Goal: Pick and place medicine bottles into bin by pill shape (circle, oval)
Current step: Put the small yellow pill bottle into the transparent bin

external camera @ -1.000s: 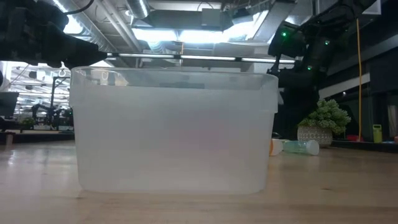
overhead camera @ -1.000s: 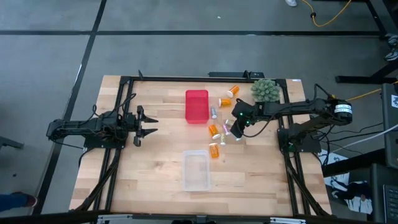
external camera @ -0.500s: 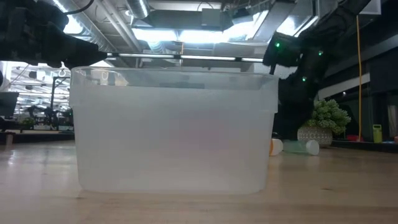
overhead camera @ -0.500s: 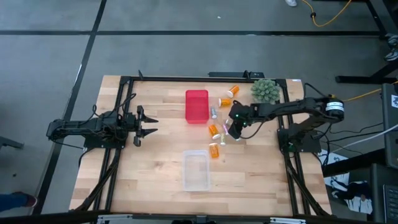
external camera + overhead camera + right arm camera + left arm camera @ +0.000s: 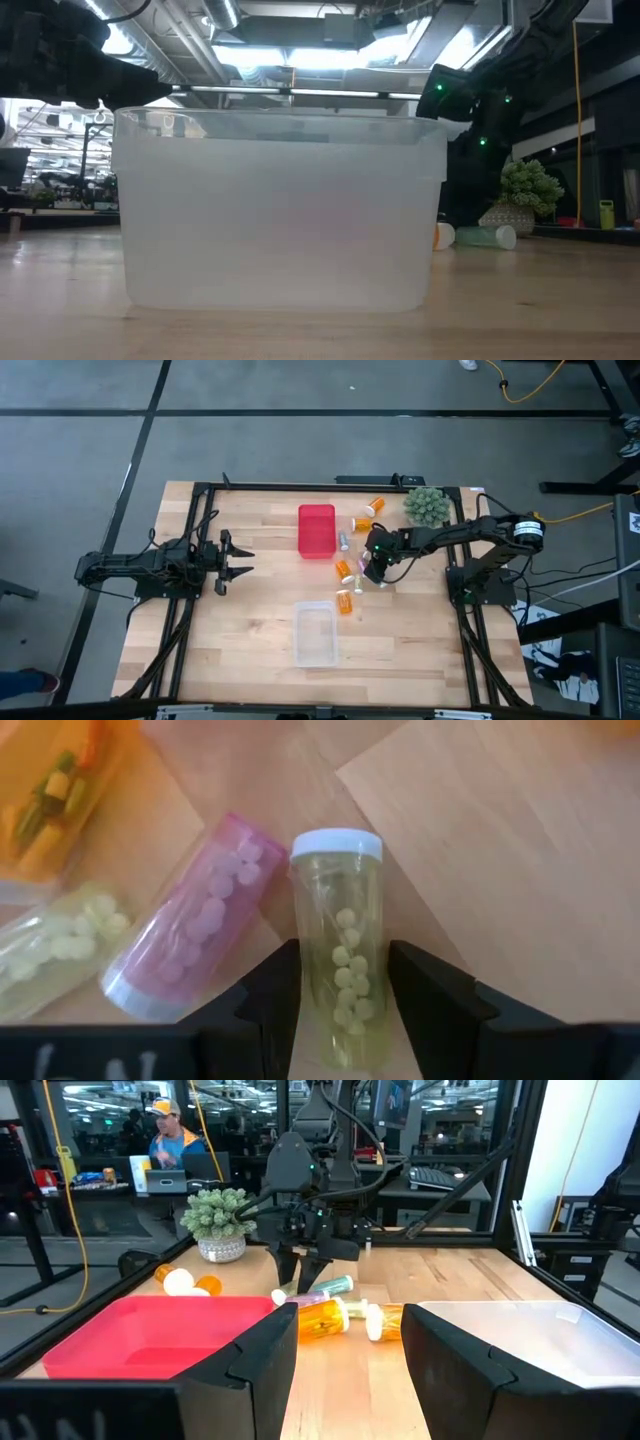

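Note:
Several medicine bottles lie on their sides right of the table's middle. My right gripper (image 5: pixel 372 571) points steeply down over them, open. Its fingers stand either side of a clear yellow-green bottle (image 5: pixel 340 945) with a white cap and small round pills. I cannot tell whether they touch it. A pink bottle (image 5: pixel 195 925) lies right beside it, with a pale yellow one (image 5: pixel 50 945) and an orange one (image 5: pixel 50 790) further along. My left gripper (image 5: pixel 238 560) waits at the table's left side, level and open, holding nothing.
A red bin (image 5: pixel 316 530) stands at the far middle. A clear bin (image 5: pixel 314 633) stands at the near middle. More orange bottles (image 5: pixel 368 515) lie by a green spiky plant (image 5: pixel 424 505) at the far right. Another orange bottle (image 5: pixel 345 602) lies near the clear bin.
My right gripper has gone down toward the bottles and a little toward the table's left edge, tipping slightly steeper. The bottles have stayed where they were.

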